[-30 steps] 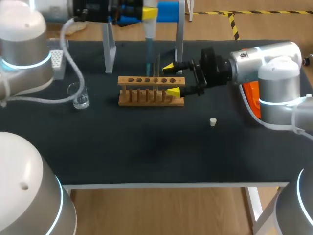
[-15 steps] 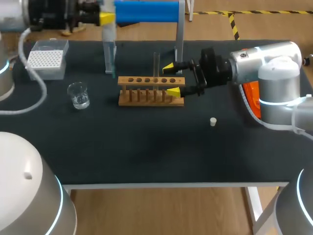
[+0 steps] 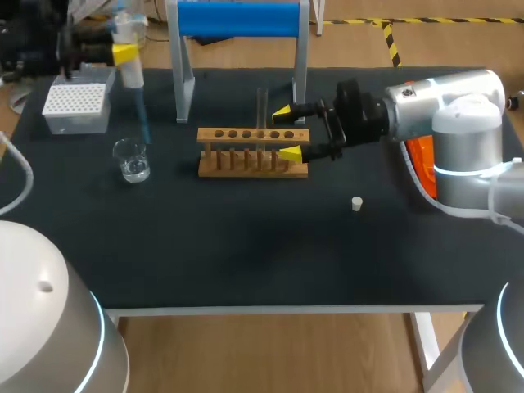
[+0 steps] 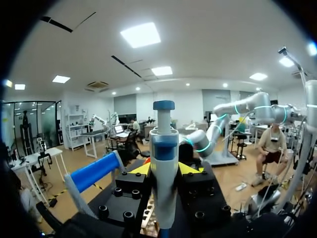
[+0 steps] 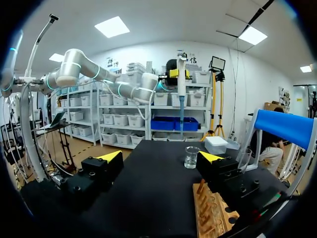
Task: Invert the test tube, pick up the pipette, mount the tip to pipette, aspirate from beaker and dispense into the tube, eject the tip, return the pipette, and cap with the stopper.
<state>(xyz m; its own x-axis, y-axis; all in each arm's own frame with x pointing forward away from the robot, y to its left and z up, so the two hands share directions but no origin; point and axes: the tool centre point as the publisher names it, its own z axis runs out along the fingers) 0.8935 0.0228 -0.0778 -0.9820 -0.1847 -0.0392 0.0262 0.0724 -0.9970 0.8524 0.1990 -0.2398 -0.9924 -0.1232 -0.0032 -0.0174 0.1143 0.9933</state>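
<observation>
My left gripper (image 3: 123,54) is shut on the white and blue pipette (image 3: 131,72) at the table's back left. The pipette hangs upright, its blue tip just above the glass beaker (image 3: 131,160). In the left wrist view the pipette (image 4: 164,163) stands between the yellow fingertips. The glass test tube (image 3: 262,109) stands upright in the wooden rack (image 3: 254,152). My right gripper (image 3: 286,133) is open at the rack's right end, holding nothing. The white stopper (image 3: 356,203) lies on the mat to the right. From the right wrist view the beaker (image 5: 191,157) and the pipette (image 5: 181,79) are ahead.
A white tip box (image 3: 76,107) sits behind the beaker at the back left. The pipette stand with its blue bar (image 3: 237,18) rises behind the rack. An orange object (image 3: 420,160) lies under my right arm.
My left arm has carried the pipette leftward from over the rack to above the beaker. The right arm has stayed put.
</observation>
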